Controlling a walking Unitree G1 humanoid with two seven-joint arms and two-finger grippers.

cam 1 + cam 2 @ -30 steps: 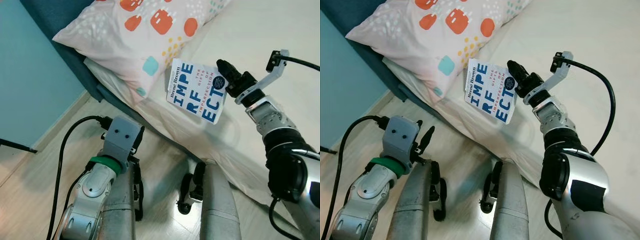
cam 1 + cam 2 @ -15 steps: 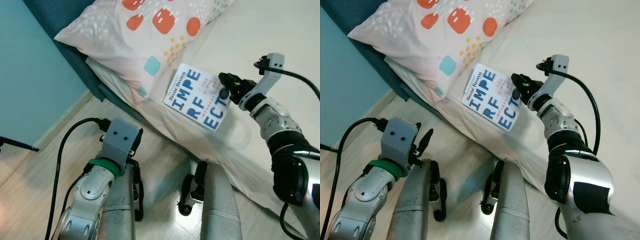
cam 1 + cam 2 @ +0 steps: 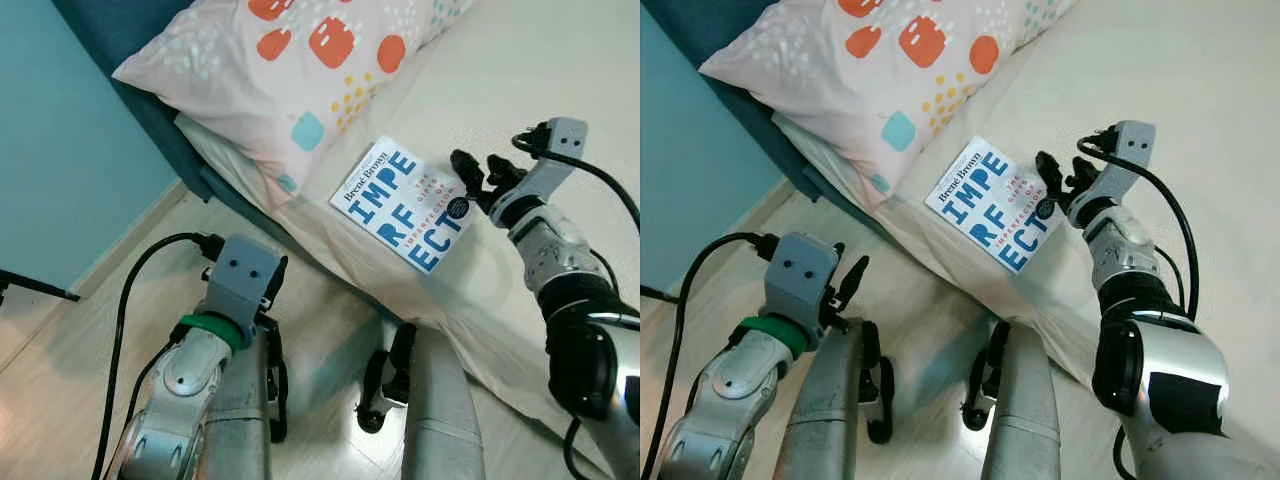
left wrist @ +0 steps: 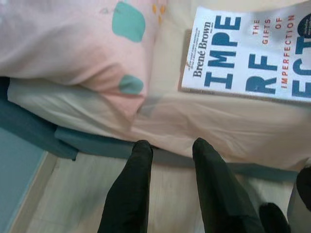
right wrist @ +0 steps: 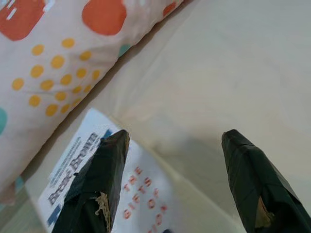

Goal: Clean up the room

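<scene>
Low at the left, over the wooden floor, the left gripper hangs with fingers slightly parted. The book lies flat on the bed beside the pillow. The right gripper hovers spread wide at the book's edge.

The right gripper had its two black fingers spread wide apart, with nothing between them. A white book lay flat on the cream sheet at 7 o'clock, one finger crossing over its cover. Blue and red lettering showed on the cover, partly hidden. A pale pillow with orange patches and yellow dots occupied 10 o'clock, its edge just beside the book. Finger pads showed wear at the tips.
</scene>
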